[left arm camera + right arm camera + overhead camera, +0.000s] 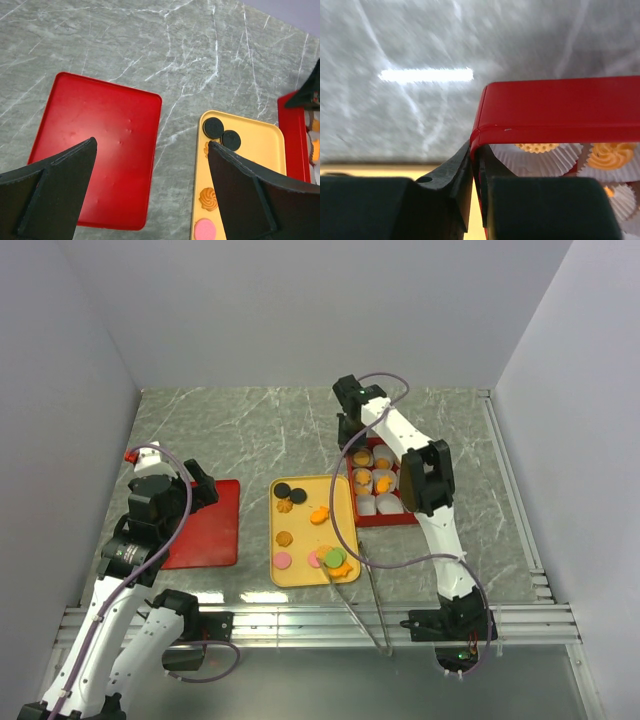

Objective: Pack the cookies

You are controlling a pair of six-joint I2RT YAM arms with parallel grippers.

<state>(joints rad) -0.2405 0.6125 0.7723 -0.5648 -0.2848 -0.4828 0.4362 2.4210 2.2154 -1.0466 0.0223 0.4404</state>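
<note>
Right tool is clamped on the red box wall near a corner. Left tool hangs with jaws apart above the red tray. The cookies lie on the yellow tray by the counter's near edge, with others in the box's paper cups.

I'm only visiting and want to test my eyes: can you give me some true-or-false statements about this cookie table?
1. The right tool is pinching the wall of the red box. True.
2. The left tool is holding a cookie. False: it is wide open and empty, above the flat red tray.
3. Two black cookies lie on the yellow tray. True.
4. Every paper cup in the red box is empty. False: several hold orange cookies.
</note>
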